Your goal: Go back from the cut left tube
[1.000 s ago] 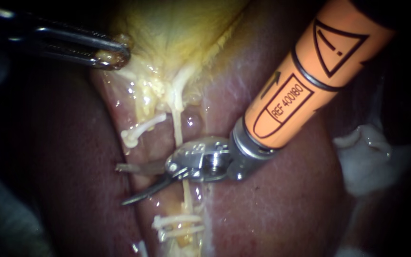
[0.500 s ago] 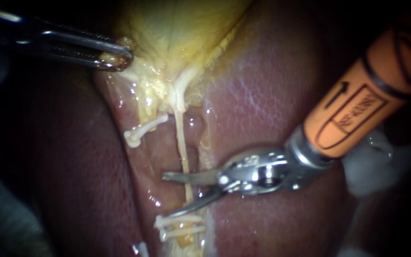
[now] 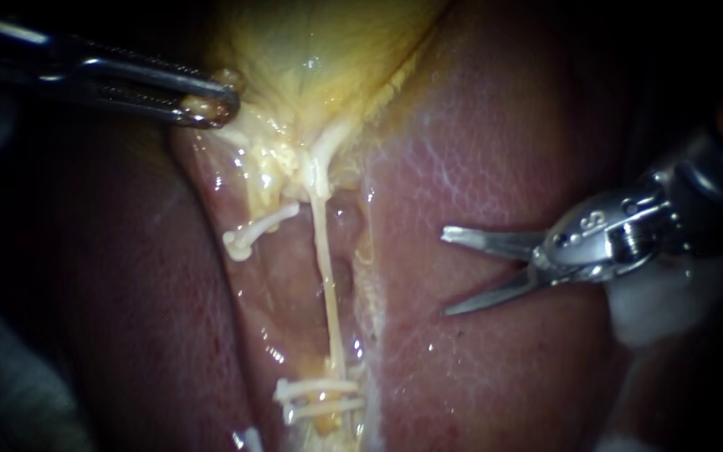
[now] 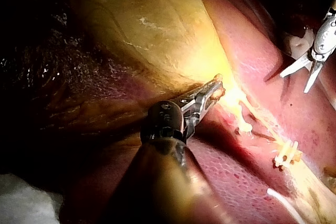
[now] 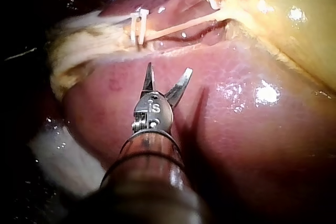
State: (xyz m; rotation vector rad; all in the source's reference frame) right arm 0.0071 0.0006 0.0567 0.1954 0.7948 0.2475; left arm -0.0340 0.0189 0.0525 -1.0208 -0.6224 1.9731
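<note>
over the liver (image 3: 479, 151), right instrument (image 3: 448, 273) hangs with jaws spread wide, gripping nothing. cut left tube (image 3: 253, 230) lies well apart to its left, beyond the intact tube (image 3: 328, 285). left instrument (image 3: 207, 105) clamps gallbladder (image 3: 320, 50) tissue.

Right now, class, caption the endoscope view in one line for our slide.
Right instrument, jaws open, sits over the liver, clear of the cut left tube; left instrument grips the gallbladder.

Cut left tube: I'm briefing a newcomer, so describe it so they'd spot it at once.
Below the yellow gallbladder, where it narrows onto the liver, two pale tubes branch off. The cut left tube is the short stub closed by a white clip; the right tube runs on unbroken to the white clips.
</note>
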